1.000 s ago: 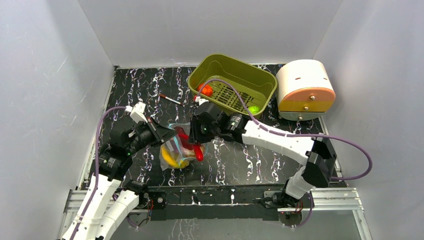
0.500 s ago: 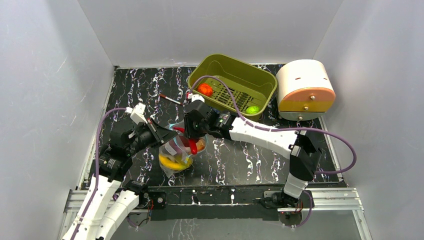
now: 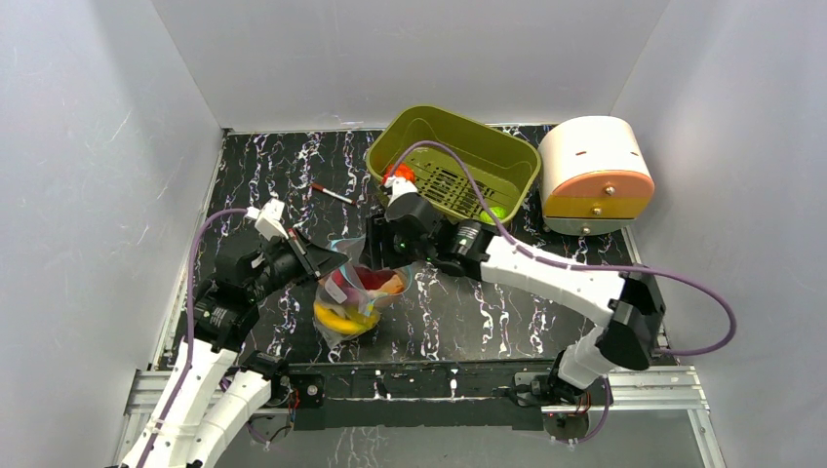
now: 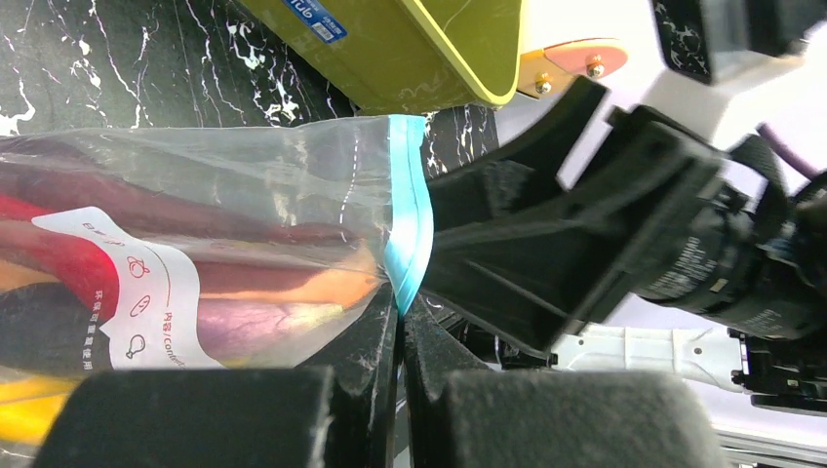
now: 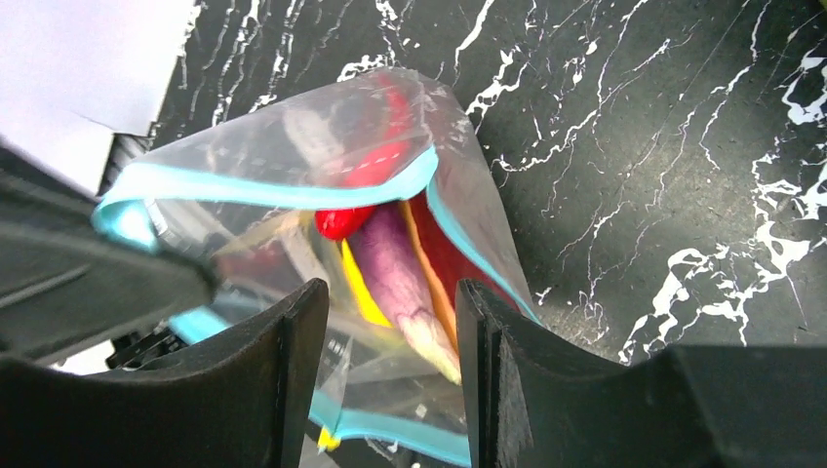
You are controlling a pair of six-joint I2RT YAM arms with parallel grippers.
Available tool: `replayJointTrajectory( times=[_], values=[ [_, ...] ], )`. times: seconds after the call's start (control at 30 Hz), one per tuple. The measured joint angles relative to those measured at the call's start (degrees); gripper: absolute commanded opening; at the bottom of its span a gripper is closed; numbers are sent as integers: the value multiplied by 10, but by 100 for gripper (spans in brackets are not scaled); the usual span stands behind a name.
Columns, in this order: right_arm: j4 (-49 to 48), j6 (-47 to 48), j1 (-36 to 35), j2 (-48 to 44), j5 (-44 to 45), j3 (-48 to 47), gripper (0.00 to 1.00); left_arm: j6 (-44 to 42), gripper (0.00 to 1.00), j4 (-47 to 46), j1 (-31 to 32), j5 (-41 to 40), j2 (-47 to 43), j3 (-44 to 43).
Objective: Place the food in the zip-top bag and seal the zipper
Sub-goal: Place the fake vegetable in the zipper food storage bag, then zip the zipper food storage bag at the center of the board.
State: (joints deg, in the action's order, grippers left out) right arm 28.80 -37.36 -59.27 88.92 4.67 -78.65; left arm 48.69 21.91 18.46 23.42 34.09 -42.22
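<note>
Left gripper (image 4: 400, 317) pinches the teal-blue zipper strip (image 4: 410, 210) to keep the clear floppy zip-top bag (image 3: 353, 292) gaping for loading; right gripper (image 5: 390, 302) hovers spread and empty above the toy food (image 5: 390, 261) inside.

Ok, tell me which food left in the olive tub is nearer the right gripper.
The red-orange tomato, at the left end of the tub, just behind the right gripper; the green fruit lies at the right end, farther off.

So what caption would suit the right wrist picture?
Open right claw hovering over a clear bag of toy food, blue zipper unsealed.
</note>
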Motion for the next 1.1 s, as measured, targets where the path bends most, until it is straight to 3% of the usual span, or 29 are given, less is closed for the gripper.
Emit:
replayJointTrajectory(
  times=[0.23, 0.37, 0.67, 0.77, 0.83, 1.1],
  values=[
    [-7, -10, 0, -94, -8, 48, 45, 0, 0, -7, 0, 1, 7, 0],
    [-40, 30, -12, -147, -30, 108, 46, 2, 0, -10, 0, 2, 7, 0],
    [-142, 301, -26, -227, -147, 245, 45, -12, 0, -18, 0, 20, 12, -1],
    [-156, 407, -26, -246, -196, 265, 59, -19, 0, -22, 0, 32, 17, -1],
    [-170, 463, -26, -251, -224, 271, 61, -23, 0, -23, 0, 41, 21, -1],
    [-201, 628, -28, -227, -309, 285, 54, -26, 0, -28, 0, 60, 27, -1]
  ],
)
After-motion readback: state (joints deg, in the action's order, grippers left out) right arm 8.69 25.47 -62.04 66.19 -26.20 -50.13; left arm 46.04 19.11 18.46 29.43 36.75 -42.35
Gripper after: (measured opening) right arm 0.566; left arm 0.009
